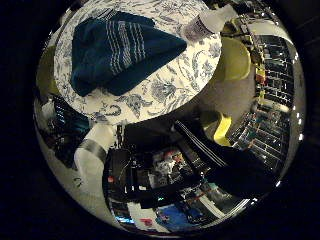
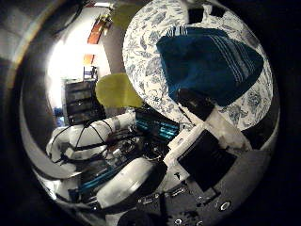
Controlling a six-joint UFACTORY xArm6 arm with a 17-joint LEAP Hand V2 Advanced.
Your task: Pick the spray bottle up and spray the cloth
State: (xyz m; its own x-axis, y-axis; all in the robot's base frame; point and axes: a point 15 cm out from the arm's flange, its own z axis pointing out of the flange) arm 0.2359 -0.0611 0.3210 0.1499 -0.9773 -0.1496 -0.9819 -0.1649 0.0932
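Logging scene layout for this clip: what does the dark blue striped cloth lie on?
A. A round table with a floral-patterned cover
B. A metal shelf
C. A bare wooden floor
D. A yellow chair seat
A: the blue cloth lies folded on the round table, whose white cover carries a blue floral print; the spray bottle stands on the same table near its edge, apart from the cloth.

White-and-black hand (image 2: 207, 141), screws along its body.

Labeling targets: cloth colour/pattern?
Dark blue cloth with thin white stripes; clearest in the little finger side view.
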